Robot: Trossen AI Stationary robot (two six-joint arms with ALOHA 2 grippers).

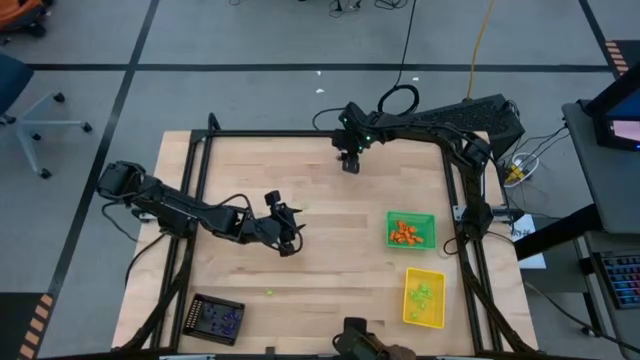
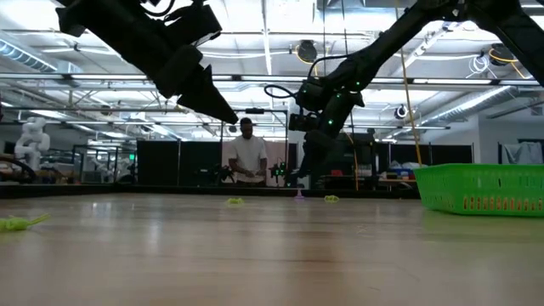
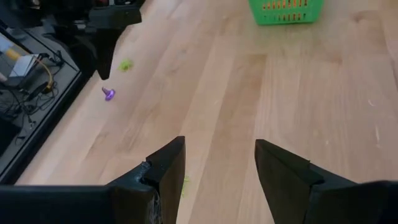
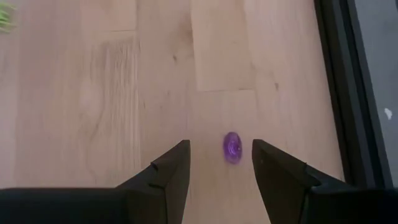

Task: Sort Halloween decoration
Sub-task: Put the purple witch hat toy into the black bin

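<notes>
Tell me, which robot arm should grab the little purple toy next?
The right one, probably. Its right gripper hangs open with the purple trinket lying on the table between its fingers. The left gripper is open over bare wood, farther from it.

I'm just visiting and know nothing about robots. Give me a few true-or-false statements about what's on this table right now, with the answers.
1. The right gripper is open, with a purple trinket lying between its fingers. True.
2. The left gripper holds a lime trinket. False: it is open and empty.
3. The green tray holds orange pieces. True.
4. The yellow tray is filled with purple pieces. False: its pieces are lime green.
5. The black tray sits beside the green tray. False: it sits at the table's opposite side, near the left arm.
</notes>
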